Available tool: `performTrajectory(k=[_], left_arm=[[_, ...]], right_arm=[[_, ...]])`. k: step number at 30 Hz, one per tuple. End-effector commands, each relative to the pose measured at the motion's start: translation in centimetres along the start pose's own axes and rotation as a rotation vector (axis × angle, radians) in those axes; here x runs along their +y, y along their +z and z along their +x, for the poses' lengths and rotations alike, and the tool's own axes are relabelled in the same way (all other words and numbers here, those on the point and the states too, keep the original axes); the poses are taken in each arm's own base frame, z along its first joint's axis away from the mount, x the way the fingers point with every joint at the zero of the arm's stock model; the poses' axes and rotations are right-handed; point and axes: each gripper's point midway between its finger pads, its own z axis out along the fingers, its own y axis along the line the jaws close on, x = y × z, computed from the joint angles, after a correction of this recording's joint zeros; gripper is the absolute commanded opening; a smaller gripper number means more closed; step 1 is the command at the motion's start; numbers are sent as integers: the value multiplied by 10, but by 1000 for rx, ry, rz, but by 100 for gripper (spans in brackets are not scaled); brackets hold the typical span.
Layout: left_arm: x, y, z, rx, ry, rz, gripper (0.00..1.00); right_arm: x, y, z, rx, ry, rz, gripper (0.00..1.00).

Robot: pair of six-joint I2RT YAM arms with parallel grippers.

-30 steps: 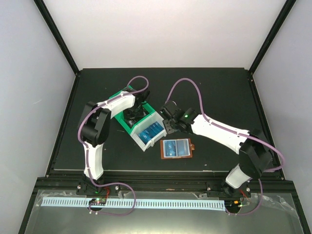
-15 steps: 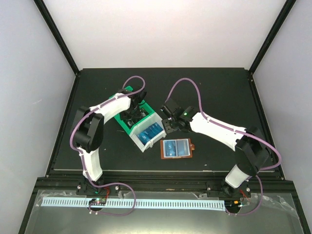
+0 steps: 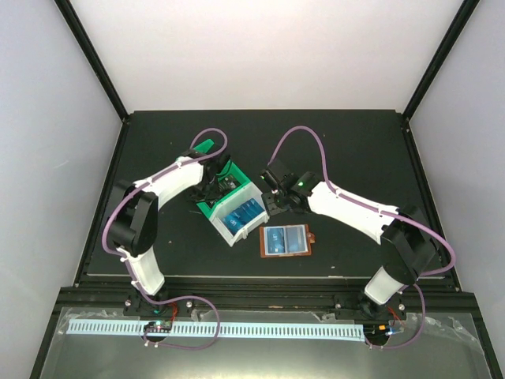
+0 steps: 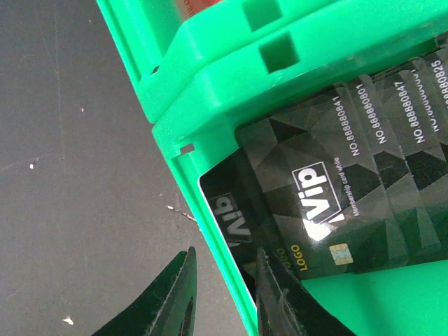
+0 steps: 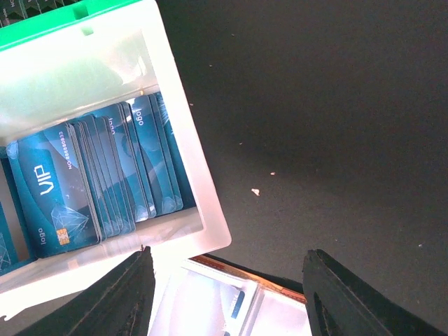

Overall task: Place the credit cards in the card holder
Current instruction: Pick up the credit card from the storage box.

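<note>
Checked left gripper (image 4: 224,252): sat low at the corner of the green bin (image 4: 210,77), jaws a narrow gap apart and straddling the bin wall. Saw one finger outside over the table (image 3: 355,150), the other inside over the black cards (image 4: 329,189). Clamped nothing, with bare table visible in the gap. Found those cards fanned flat in the green bin, VIP print up.

Checked right gripper (image 5: 229,252): spread wide, empty, hovering over the near corner of the white bin (image 5: 189,154). Counted a stack of blue cards (image 5: 91,175) lying fanned face up in that bin.

Located card holder (image 3: 286,240) lying open and flat on the table just beside the white bin, clear pockets up, blue showing in both.
</note>
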Motion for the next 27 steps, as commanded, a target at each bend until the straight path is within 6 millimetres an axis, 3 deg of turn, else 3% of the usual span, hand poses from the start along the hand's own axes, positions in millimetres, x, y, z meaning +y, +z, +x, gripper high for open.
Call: performTrajectory(k=[1, 5, 12, 17, 21, 27], left_arm=[[8, -11, -4, -21, -33, 12, 26], [0, -15, -9, -29, -40, 73, 27], [-14, -1, -12, 10, -43, 132, 35], [-15, 8, -12, 22, -39, 128, 35], [-10, 15, -10, 31, -30, 95, 26], [-5, 4, -17, -10, -29, 93, 6]], right_arm=[[2, -8, -14, -38, 27, -16, 60], [2, -8, -13, -36, 27, -17, 59], [1, -6, -11, -28, 28, -13, 59], [-1, -5, -9, -24, 30, -3, 59], [-2, -6, -10, -27, 29, 0, 59], [-2, -7, -11, -31, 31, 1, 59]])
